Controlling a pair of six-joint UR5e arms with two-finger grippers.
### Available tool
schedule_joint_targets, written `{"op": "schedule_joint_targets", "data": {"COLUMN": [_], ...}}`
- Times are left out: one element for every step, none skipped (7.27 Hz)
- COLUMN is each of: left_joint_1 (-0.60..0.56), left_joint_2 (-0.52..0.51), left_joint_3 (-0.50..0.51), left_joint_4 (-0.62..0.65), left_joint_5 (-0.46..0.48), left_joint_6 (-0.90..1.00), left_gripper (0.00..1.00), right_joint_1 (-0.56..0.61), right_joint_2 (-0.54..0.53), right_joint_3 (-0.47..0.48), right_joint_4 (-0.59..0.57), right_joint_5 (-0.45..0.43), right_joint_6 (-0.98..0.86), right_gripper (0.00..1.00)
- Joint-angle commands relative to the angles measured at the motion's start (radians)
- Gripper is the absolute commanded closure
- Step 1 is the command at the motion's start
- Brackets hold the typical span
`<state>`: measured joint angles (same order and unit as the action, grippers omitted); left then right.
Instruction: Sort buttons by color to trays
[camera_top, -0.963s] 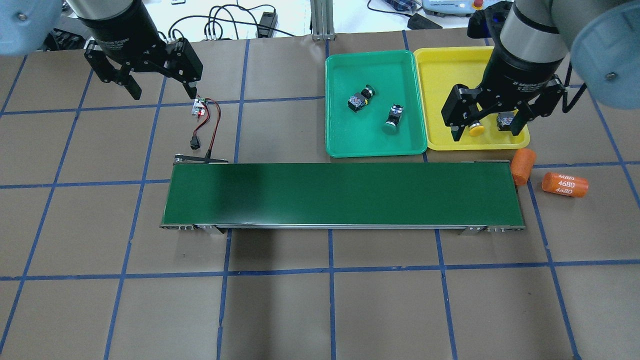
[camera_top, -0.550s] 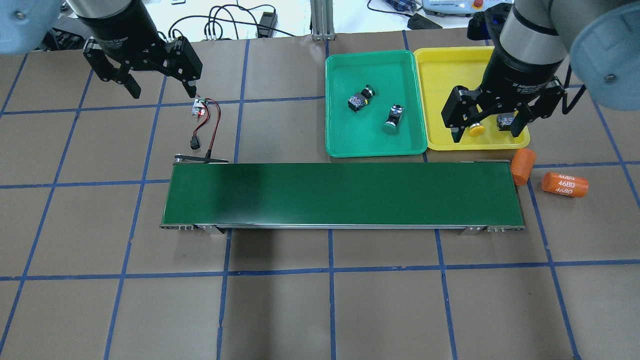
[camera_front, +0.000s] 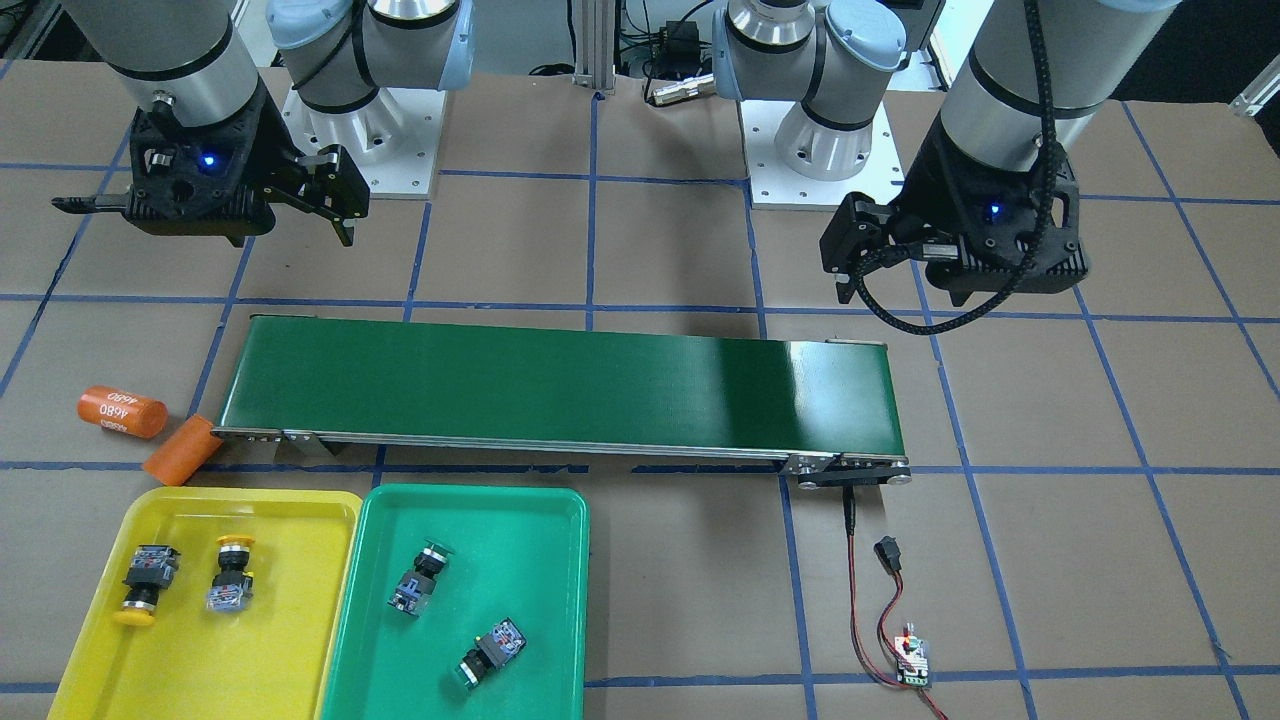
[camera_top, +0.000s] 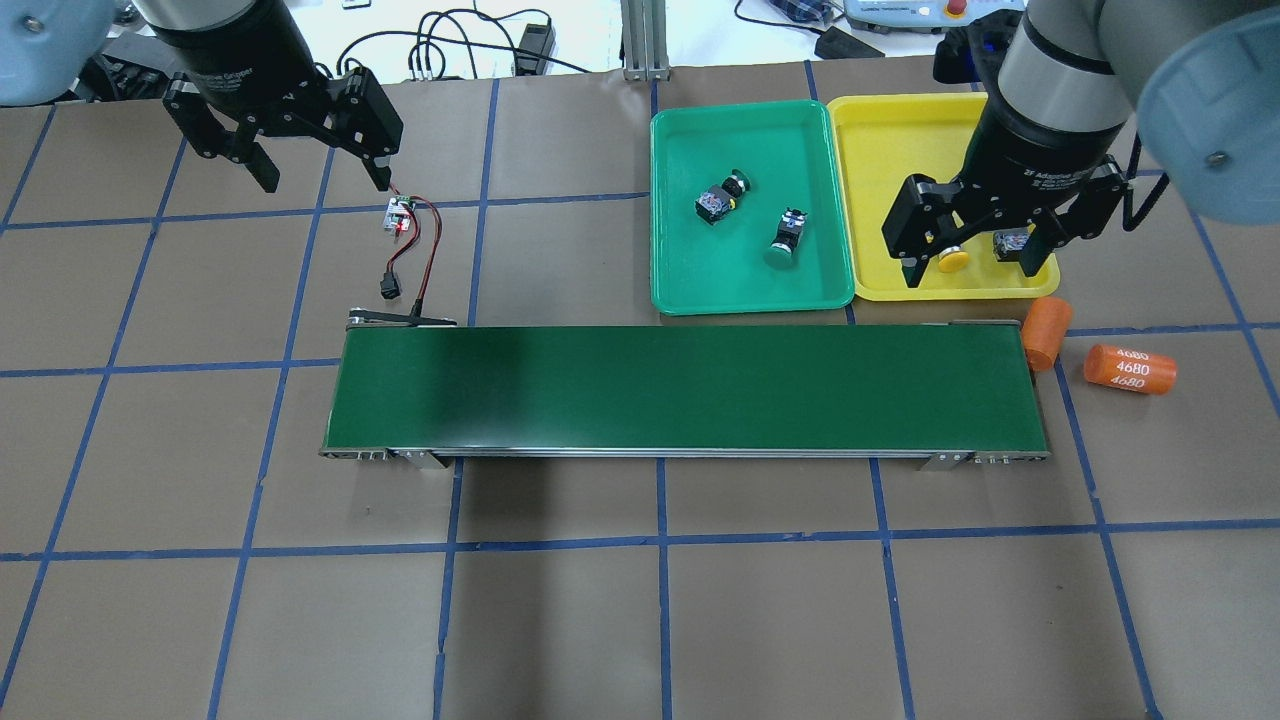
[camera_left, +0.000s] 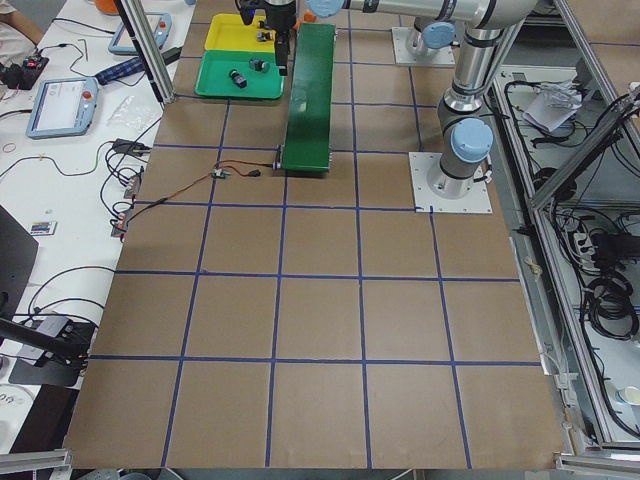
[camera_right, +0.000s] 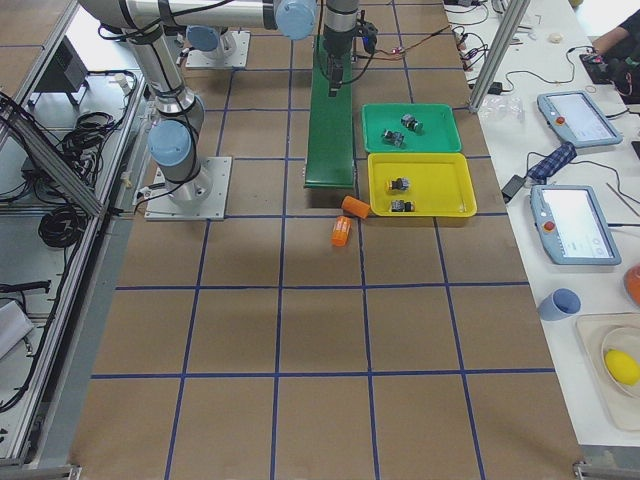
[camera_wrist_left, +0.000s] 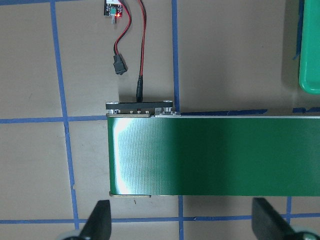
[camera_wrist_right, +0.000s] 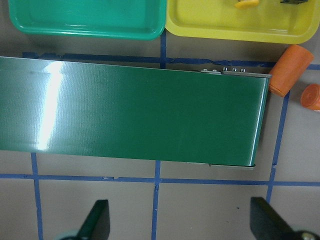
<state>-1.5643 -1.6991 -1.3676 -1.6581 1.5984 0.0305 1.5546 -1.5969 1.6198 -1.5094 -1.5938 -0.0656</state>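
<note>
Two green-capped buttons (camera_top: 722, 195) (camera_top: 785, 238) lie on their sides in the green tray (camera_top: 720, 275). In the yellow tray (camera_top: 890, 150) lie two yellow-capped buttons (camera_front: 145, 582) (camera_front: 230, 575); in the overhead view my right gripper partly covers them. The right gripper (camera_top: 972, 265) hangs open and empty high up, and its wrist view looks down on the belt's right end. My left gripper (camera_top: 322, 178) is open and empty too, raised over the table beyond the belt's left end.
A long dark-green conveyor belt (camera_top: 680, 385) runs across the middle. Two orange cylinders (camera_top: 1045, 332) (camera_top: 1130, 368), one marked 4680, lie at its right end. A small circuit board (camera_top: 400, 213) with red and black wires sits beyond its left end.
My left gripper has barely moved. The right gripper has barely moved. Buttons and trays are unchanged.
</note>
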Motion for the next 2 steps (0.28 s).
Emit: {"op": "schedule_joint_targets", "data": {"left_joint_1": [0.001,0.000], "left_joint_2": [-0.001,-0.001], "left_joint_3": [-0.002,-0.001], "left_joint_4": [0.000,0.000], "left_joint_5": [0.000,0.000], "left_joint_6": [0.002,-0.001], "left_gripper": [0.00,0.00], "right_joint_1": [0.001,-0.001], "right_joint_2": [0.000,0.000], "right_joint_3": [0.000,0.000], "right_joint_4": [0.000,0.000], "right_joint_5": [0.000,0.000], "right_joint_6": [0.001,0.001], "right_gripper": [0.00,0.00]}}
